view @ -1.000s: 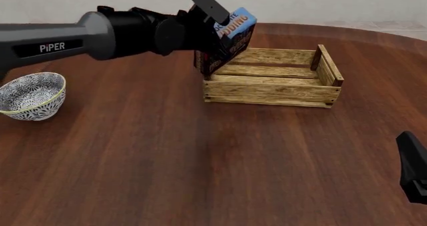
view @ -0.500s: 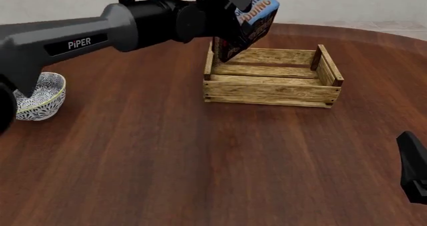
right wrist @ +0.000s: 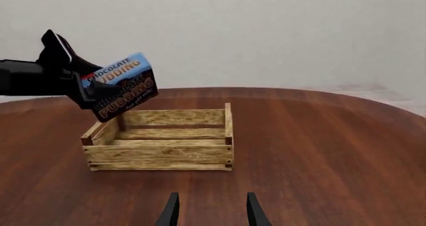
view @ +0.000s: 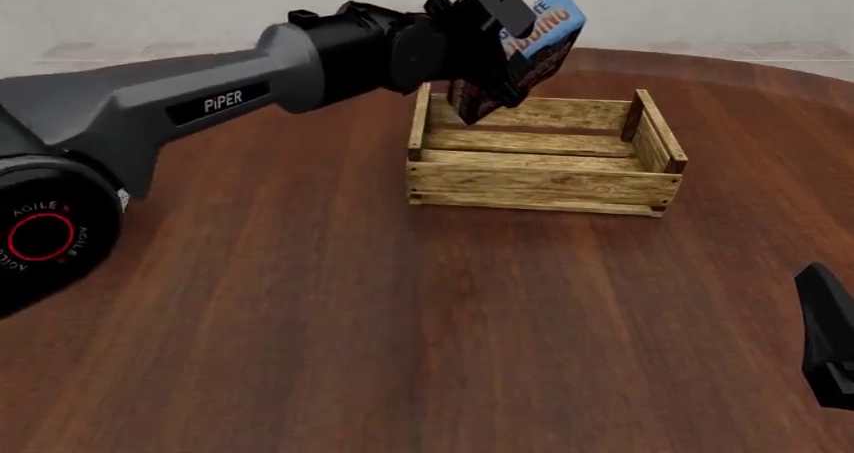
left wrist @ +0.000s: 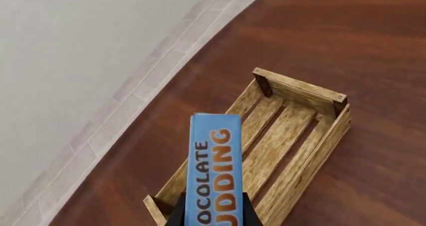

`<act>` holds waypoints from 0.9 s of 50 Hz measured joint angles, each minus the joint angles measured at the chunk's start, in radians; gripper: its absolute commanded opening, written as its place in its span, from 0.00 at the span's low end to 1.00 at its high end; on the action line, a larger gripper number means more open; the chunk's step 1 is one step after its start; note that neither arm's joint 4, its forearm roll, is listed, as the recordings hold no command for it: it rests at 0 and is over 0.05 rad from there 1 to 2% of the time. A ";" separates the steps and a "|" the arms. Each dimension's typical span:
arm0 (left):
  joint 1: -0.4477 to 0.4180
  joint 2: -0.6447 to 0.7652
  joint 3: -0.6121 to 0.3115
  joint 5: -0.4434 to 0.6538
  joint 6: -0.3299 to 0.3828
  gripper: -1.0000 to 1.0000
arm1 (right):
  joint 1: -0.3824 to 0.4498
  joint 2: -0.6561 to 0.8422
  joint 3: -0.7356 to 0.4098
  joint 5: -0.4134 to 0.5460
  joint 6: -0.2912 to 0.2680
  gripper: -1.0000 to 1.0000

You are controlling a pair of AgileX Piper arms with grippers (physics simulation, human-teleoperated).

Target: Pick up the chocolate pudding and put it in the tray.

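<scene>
Front view: left jaws (view: 497, 45) clamp the pudding (view: 531, 43) above the tray's (view: 541, 185) far-left corner; I'd centre it, lower, then release. Right jaws (right wrist: 209, 211) idle, parted.

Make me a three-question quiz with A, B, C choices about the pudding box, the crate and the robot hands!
1. Where is the pudding box?
A. in the air above the crate
B. lying inside the crate
C. on the table beside the crate

2. What colour is the box's top band?
A. green
B. blue
C. yellow

3. What is the right hand doing?
A. holding the box
B. gripping the crate
C. open, holding nothing

Answers:
1 A, the left hand holds it tilted over the crate's end.
2 B, the band shows blue.
3 C, its fingers stand apart with nothing between.
</scene>
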 measured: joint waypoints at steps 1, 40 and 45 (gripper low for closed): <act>-0.001 0.006 -0.006 0.001 0.003 0.00 | 0.000 0.000 0.000 0.000 -0.001 1.00; -0.043 0.221 -0.345 0.166 -0.051 0.00 | -0.014 -0.001 0.001 0.002 -0.016 1.00; -0.043 0.240 -0.383 0.185 -0.063 0.00 | -0.016 -0.002 0.001 0.002 -0.016 1.00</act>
